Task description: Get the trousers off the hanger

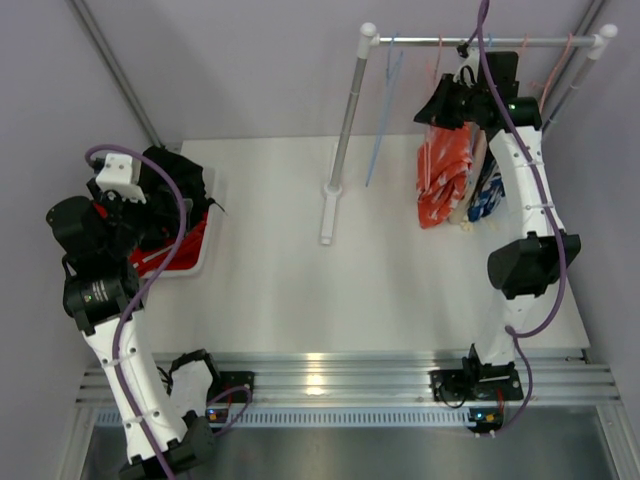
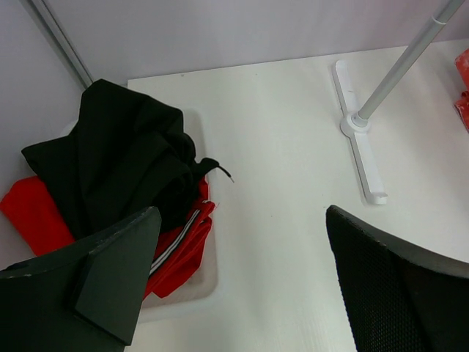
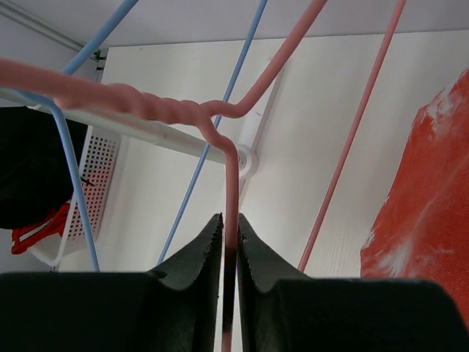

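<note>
The black trousers (image 1: 170,172) (image 2: 124,158) lie heaped on the red trousers (image 1: 188,248) (image 2: 37,216) in a white basket (image 1: 207,250) (image 2: 199,282) at the table's left. My left gripper (image 2: 242,214) hovers just right of the basket, open and holding nothing. Up at the rail (image 1: 480,42), my right gripper (image 1: 462,82) (image 3: 230,220) has its jaws closed on one shoulder wire of a pink hanger (image 3: 231,172), just below the twisted hook. No trousers hang on that hanger in these views.
An orange-and-white garment (image 1: 445,175) (image 3: 432,205) and a blue-and-white one (image 1: 490,190) hang under the rail by my right arm. A bare blue hanger (image 1: 380,130) (image 3: 196,183) hangs further left. The rack's pole (image 1: 345,130) (image 2: 396,73) rises from a white foot (image 2: 359,158) mid-table.
</note>
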